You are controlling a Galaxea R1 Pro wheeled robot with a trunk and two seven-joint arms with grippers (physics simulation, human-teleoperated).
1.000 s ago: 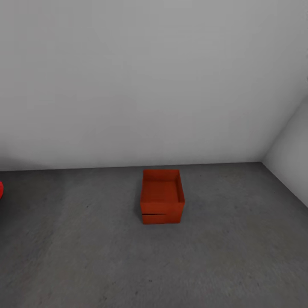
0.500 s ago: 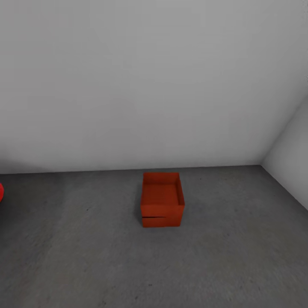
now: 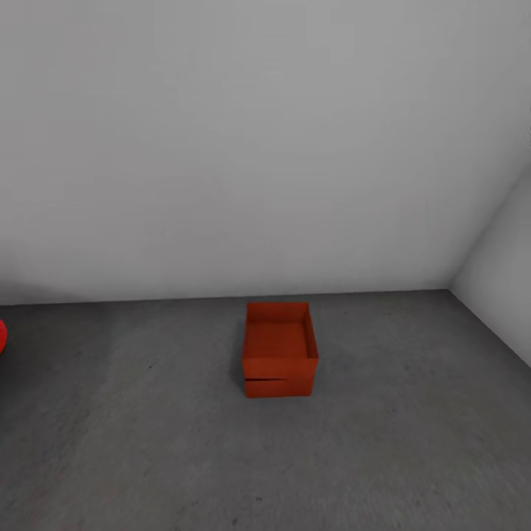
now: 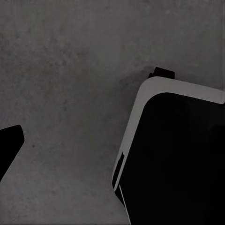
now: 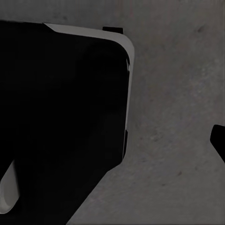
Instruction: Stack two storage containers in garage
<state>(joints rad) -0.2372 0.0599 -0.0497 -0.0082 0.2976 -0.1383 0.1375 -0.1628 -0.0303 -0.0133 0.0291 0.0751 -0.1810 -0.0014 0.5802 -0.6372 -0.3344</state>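
You're looking at two containers (image 3: 280, 350) stacked on the floor (image 3: 147, 442), roughly mid-scene, a bit right of centre, near the far wall (image 3: 221, 147) but w/ a strip of bare concrete between. The top container (image 3: 280, 339) sits on the bottom container (image 3: 279, 386); of the lower one you see just a thin band of front wall under a dark seam.

Orientation: open side up, both upright, not tilted. Long axis runs near-to-far, i.e. short front wall faces you, long sides run away toward the far wall. Edges look about square to that wall; the upper box seems lined up w/ the lower, maybe a hair off at the left front corner, can't tell for sure.

Look: orange-red, plain flat walls, matte, sharp-cornered rectangular shape, thin rims, inside same colour and a shade darker in shadow.

Floor is dark grey mottled concrete, speckled. Walls plain white, smooth; the right wall (image 3: 509, 258) meets the far one in a corner at far right. A small red thing (image 3: 2, 333) pokes in at the left edge, can't tell what.

Wrist views: each shows concrete plus a black robot part (image 4: 178, 159) w/ rounded pale-grey edge, and a dark tip at the frame edge. Left and right jaws: can't tell if apart or together.
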